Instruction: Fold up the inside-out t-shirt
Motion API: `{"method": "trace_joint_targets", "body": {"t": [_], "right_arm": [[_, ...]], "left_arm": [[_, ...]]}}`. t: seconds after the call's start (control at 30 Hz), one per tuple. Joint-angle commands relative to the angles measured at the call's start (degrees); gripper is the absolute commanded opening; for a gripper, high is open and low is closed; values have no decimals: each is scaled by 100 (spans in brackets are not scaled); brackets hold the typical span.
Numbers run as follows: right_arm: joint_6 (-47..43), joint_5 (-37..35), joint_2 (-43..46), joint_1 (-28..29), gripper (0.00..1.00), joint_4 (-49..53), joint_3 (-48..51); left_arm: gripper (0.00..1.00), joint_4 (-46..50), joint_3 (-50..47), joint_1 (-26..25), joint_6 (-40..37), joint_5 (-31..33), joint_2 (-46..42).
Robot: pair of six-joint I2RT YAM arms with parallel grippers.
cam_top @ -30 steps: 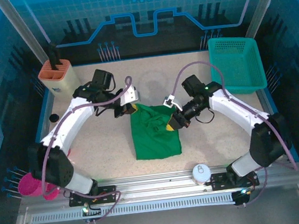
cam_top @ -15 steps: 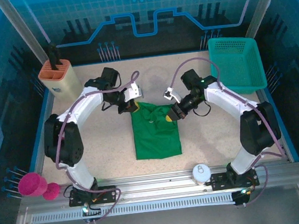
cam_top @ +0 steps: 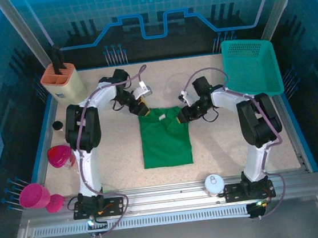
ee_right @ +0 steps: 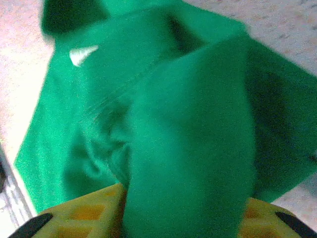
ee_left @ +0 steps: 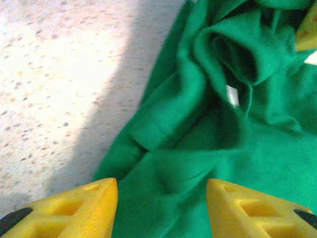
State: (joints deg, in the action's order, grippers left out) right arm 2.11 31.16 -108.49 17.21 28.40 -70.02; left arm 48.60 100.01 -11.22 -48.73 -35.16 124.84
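Observation:
The inside-out t-shirt (cam_top: 165, 138) is plain green and lies as a folded rectangle in the middle of the table. Its white neck label (ee_left: 232, 95) (ee_right: 81, 54) shows near the far edge. My left gripper (cam_top: 140, 107) (ee_left: 161, 191) is at the shirt's far left corner. Its yellow fingers (ee_left: 84, 206) stand apart over rumpled cloth and pinch nothing. My right gripper (cam_top: 183, 116) (ee_right: 183, 198) is at the far right corner. Its jaws are spread too, and a loose fold of the shirt (ee_right: 193, 148) stands between them.
A teal mesh basket (cam_top: 252, 67) stands at the back right. An orange holder (cam_top: 63, 81) with a black tool in it stands at the back left. Pink cups (cam_top: 60, 156) (cam_top: 34, 197) are at the left edge. A white round object (cam_top: 213, 183) sits at the near rail.
Both grippers have come down toward the table at the shirt's far edge, and both have gone from shut to open. The shirt's top edge now lies flatter.

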Motion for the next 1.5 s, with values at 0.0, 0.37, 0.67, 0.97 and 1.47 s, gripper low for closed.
{"method": "trace_joint_targets", "body": {"t": [0.0,0.37,0.67,0.97,1.47], "right_arm": [[658,-186,69,-236,49,-637,134],[190,-1183,1538,-91,61,-963,1040],[1204,-1088,883,-74,61,-891,924],[2024,-309,339,-95,58,-1441,956],[2027,872,353,-137,6,-2809,1261]], "left_arm": [[52,511,798,187,1010,-157,252],[59,-763,-1089,0,1700,-29,-1277],[55,-1286,-711,19,5155,474,-250],[59,-1479,-816,-11,5464,558,-39],[50,-1571,-907,-11,5559,100,96]]}}
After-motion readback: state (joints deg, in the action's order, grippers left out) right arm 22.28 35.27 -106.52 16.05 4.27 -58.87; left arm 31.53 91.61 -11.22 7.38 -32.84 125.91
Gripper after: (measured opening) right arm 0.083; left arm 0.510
